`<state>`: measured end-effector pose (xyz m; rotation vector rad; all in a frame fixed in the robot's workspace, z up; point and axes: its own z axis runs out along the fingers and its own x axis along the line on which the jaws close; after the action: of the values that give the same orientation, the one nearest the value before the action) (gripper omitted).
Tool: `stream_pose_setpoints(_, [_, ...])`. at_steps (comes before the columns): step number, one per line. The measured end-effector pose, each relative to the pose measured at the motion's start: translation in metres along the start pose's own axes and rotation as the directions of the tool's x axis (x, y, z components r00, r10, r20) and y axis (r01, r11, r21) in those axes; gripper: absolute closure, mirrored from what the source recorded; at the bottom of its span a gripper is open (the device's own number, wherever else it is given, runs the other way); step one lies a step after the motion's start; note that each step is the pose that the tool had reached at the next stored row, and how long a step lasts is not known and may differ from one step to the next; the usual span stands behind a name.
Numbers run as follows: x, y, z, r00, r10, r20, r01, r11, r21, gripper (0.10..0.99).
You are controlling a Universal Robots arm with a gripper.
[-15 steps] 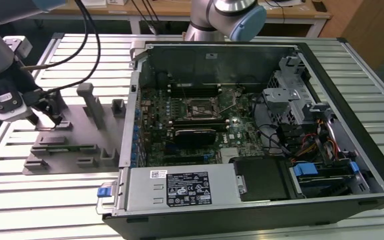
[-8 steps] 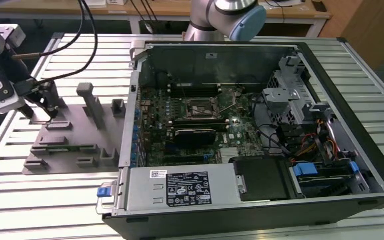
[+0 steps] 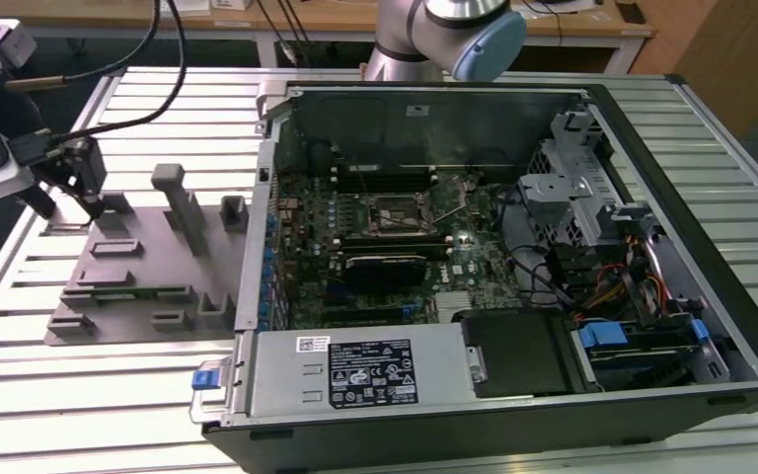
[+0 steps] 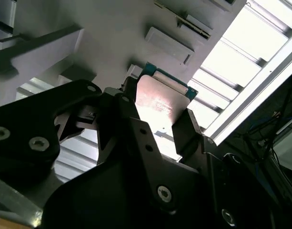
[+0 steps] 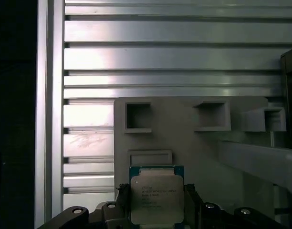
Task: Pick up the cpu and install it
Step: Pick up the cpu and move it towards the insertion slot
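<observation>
Upper left in the exterior view, the claw [image 3: 70,205] hangs over the grey plastic fixture tray [image 3: 142,326], closed on opposite edges of the small square silvery-topped cpu [image 5: 156,198], as the first wrist view shows. The motherboard socket [image 3: 399,212] in the open black computer case [image 3: 485,434] lies well apart toward frame centre. Whether the chip is clear of the tray I cannot tell.

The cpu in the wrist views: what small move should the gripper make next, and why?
Probably a short straight lift. The gripper appears shut on the cpu, low over the grey fixture tray, whose upright posts stand between it and the open computer case; rising first should clear them.
</observation>
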<state>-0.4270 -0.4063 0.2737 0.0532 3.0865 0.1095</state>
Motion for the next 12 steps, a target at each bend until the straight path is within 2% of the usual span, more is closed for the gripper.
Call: stream_pose_setpoints(12, [-0.0023,0.0038,-0.0444,1.0,0.0,0.0049,0.0,1.0,0.0,0.545])
